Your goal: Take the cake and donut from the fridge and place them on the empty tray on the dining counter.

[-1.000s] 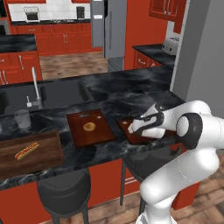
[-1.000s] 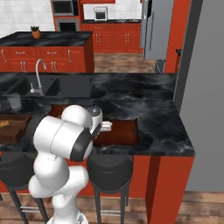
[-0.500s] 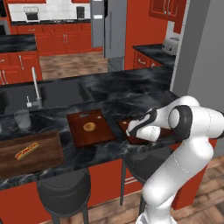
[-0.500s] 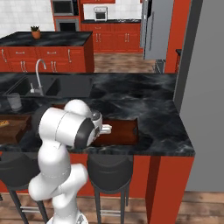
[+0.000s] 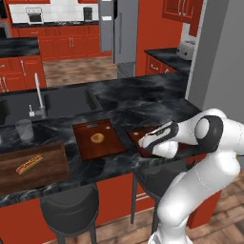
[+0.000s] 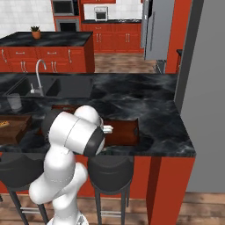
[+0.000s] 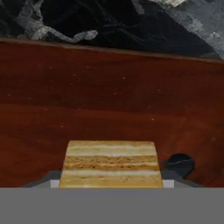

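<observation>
A: Start with the left base view. Where is the arm?
B: It bends low over the black marble surface (image 5: pixel 143 102), and the end effector (image 5: pixel 144 142) sits right above the tray (image 5: pixel 135 133). From here I cannot tell how the jaws stand.
A: Anything else on that surface?
B: Just left of the tray lies a second tray (image 5: pixel 88 147) with a tan ring pastry (image 5: pixel 97 138) on it. Further left is a wooden board (image 5: pixel 45 171) with a hot dog (image 5: pixel 28 164), and a glass (image 5: pixel 24 129) stands near the faucet (image 5: pixel 38 93). The fridge (image 5: pixel 119 28) stands far back, doors shut.
A: And the right base view?
B: The arm's shoulder covers the left part of the tray. The tray's right end lies bare on the surface, and the end effector pokes out over the wood.
A: Now the hand view.
B: The cake (image 7: pixel 111 164) is held above the tray's wood, layers showing, near the bottom of the view. The fingertips touch its sides, so the end effector is closed on the cake, gripping it. The tray's far rim meets the marble beyond.
</observation>
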